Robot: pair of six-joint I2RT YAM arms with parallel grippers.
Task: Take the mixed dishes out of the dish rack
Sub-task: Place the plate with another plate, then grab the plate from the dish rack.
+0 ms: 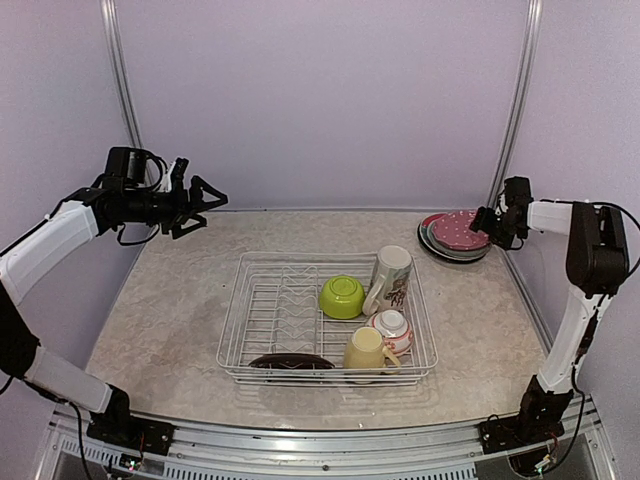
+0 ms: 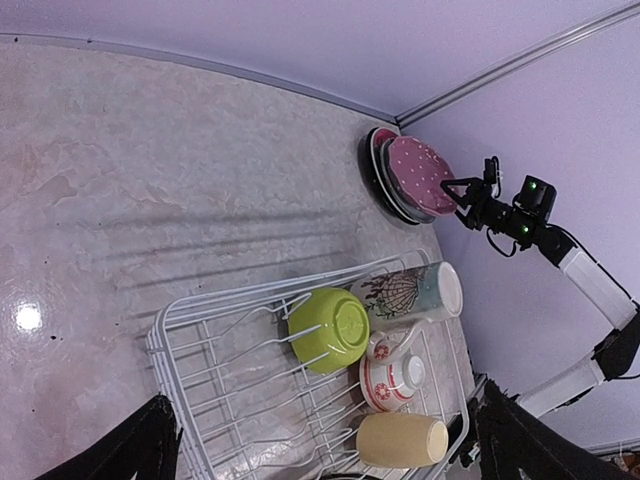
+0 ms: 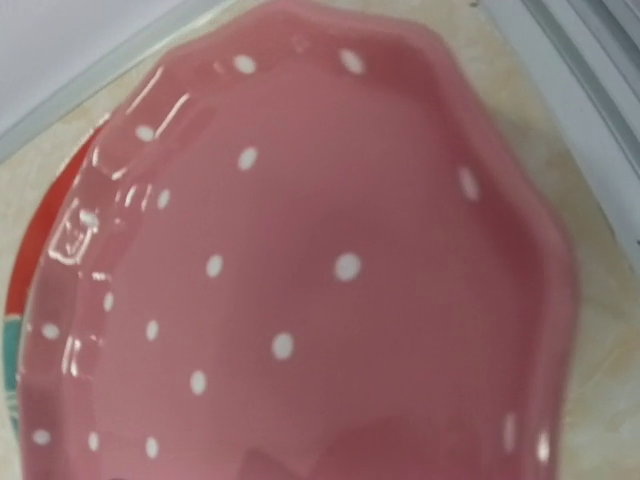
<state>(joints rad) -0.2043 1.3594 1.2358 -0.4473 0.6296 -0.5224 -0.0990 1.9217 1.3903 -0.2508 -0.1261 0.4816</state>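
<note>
Tagger: Dish rack point(image 1: 232, 345) sat in the middle of the table point(image 1: 150, 300) in the top view. Inside it we logged a lime-green bowl point(image 1: 342, 296) bottom up, a tall cream mug point(image 1: 390, 278) leaning at the far right, a small white-and-red bowl point(image 1: 392, 326), a pale yellow mug point(image 1: 366, 350) by the near wire, and a dark plate point(image 1: 290, 361) along the near edge.

Checker: Grippers from above?

Tagger: Left gripper point(image 1: 212, 210) hung high over the table's far left, jaws spread, holding nothing. Right gripper point(image 1: 490, 224) was at the edge of the pink dotted plate point(image 1: 460, 229). That plate lay on top of a plate stack point(image 1: 440, 250) in the far right corner, outside the rack. We couldn't read the right jaws from there.

Checker: Left wrist view?

Tagger: Its own fingers point(image 2: 125, 450) stood wide apart at the bottom corners, with the rack and crockery below between them. Across the table we saw the right gripper's jaws splayed in a V just beside the pink plate's rim, not pinching it.

Checker: Right wrist view?

Tagger: The pink dotted plate point(image 3: 330, 270) filled nearly everything. A red-and-teal rim point(image 3: 15, 340) of the plate under it peeked out at the left. We couldn't judge the jaws from this one.
</note>
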